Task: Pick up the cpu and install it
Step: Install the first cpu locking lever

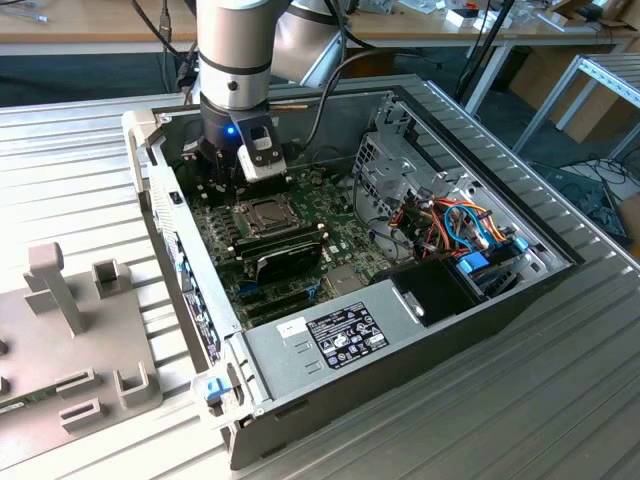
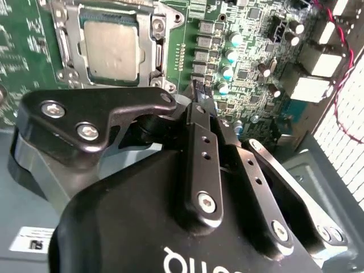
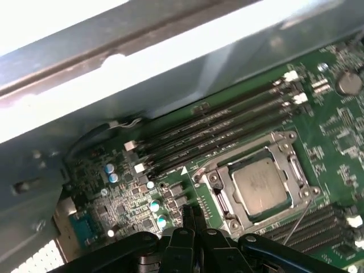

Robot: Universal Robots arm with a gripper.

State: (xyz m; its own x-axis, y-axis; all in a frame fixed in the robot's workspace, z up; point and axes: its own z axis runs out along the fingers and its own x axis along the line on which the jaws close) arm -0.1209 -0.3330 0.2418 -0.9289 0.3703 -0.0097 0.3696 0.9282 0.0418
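Note:
The cpu (image 1: 268, 213) is a small square chip with a dull silver top. It lies flat inside the metal socket frame (image 3: 224, 190) on the green motherboard (image 1: 330, 240), seen in both wrist views as cpu (image 2: 111, 50) and cpu (image 3: 260, 185). My gripper (image 3: 191, 213) hangs over the board beside the socket, a short way off the cpu and not touching it. Its two thin black fingertips are pressed together with nothing between them; the same shut gripper (image 2: 202, 94) is over the small capacitors. In the exterior view the arm's wrist (image 1: 235, 110) stands over the case's far corner.
The open computer case wall (image 1: 160, 200) rises close by the arm. A long black module (image 1: 285, 250) lies next to the socket, with memory slots (image 3: 227, 131) along the other side. A power supply (image 1: 330, 335), drive cage (image 1: 385, 165) and coloured cables (image 1: 460, 225) are also inside.

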